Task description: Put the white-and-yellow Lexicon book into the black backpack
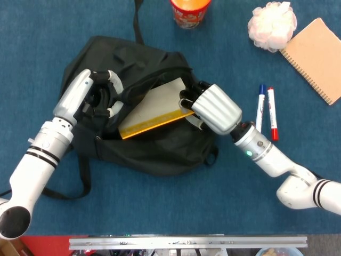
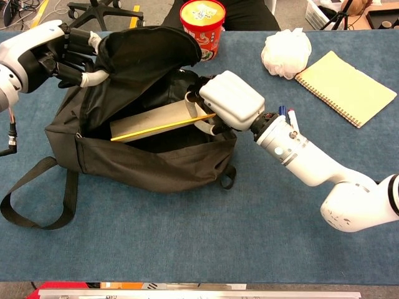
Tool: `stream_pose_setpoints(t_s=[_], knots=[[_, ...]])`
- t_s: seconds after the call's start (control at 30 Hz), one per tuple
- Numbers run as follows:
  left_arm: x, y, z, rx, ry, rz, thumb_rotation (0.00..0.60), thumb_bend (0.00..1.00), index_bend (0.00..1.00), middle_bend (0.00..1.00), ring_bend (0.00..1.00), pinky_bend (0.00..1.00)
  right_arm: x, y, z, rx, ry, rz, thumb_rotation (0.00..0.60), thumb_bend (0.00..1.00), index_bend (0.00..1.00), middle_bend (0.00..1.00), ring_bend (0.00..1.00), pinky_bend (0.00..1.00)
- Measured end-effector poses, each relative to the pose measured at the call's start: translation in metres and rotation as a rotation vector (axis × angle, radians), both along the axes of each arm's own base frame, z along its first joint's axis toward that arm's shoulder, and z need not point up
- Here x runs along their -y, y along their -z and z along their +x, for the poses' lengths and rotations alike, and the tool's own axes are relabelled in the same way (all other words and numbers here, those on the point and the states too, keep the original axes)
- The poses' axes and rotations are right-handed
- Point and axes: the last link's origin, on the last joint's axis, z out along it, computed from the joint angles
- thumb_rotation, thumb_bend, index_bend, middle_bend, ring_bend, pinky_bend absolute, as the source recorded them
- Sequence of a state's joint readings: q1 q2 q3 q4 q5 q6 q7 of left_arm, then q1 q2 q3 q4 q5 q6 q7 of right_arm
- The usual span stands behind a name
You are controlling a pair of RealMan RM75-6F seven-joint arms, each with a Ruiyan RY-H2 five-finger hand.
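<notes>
Inside the black backpack [image 2: 143, 159] mouth, Lexicon book [image 2: 163, 119] is sitting tilted, partly inserted, right robot hand [image 2: 232, 101] gripping its end, left robot hand [image 2: 65, 50] holding the flap up; final push remaining.

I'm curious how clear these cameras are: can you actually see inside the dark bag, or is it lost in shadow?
Head view: sharp and evenly lit, but the black backpack interior is dark around the Lexicon book. Chest view: also sharp; the opening below the book's yellow edge is nearly black, and the right hand looks bright, not washed out.
</notes>
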State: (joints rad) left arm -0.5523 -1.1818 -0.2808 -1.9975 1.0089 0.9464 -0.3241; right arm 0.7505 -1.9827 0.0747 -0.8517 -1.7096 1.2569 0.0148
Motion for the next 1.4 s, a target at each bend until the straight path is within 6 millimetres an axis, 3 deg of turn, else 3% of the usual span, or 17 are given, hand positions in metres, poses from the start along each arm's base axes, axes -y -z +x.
stream_pose_setpoints(t_s=[0.13,0.3,0.43,0.8,0.93,1.13,1.4], knots=[[0.000,-0.001,-0.002,-0.004,-0.005,0.001,0.600,0.38,0.62,0.67,0.70,0.91,0.000,0.002,-0.001,-0.033,0.028,0.015,0.600,0.45,0.41,0.37,0.26,0.38],[-0.001,-0.001,-0.004,-0.008,-0.010,0.000,0.600,0.38,0.62,0.67,0.70,0.91,-0.003,-0.002,-0.001,-0.064,0.041,0.032,0.600,0.42,0.10,0.22,0.12,0.27],[-0.001,-0.001,-0.004,-0.015,-0.009,-0.004,0.600,0.38,0.61,0.66,0.70,0.91,-0.007,-0.013,-0.002,-0.088,0.053,0.046,0.600,0.39,0.02,0.16,0.05,0.22],[-0.002,-0.002,-0.007,-0.038,-0.010,-0.017,0.600,0.38,0.58,0.64,0.69,0.90,-0.021,-0.060,-0.011,-0.128,0.064,0.069,0.600,0.39,0.00,0.15,0.04,0.20],[0.001,-0.002,-0.008,-0.056,-0.001,-0.041,0.600,0.38,0.55,0.61,0.64,0.85,-0.030,-0.086,-0.022,-0.125,0.047,0.048,0.600,0.39,0.03,0.19,0.04,0.20],[0.011,0.001,-0.010,-0.127,0.065,-0.115,0.600,0.38,0.43,0.48,0.48,0.68,-0.042,-0.136,-0.044,-0.112,0.044,-0.018,0.600,0.39,0.08,0.24,0.07,0.21],[0.023,0.009,-0.009,-0.264,0.189,-0.214,0.600,0.35,0.18,0.25,0.22,0.33,-0.051,-0.194,-0.072,-0.120,0.107,-0.121,0.600,0.40,0.09,0.24,0.07,0.21]])
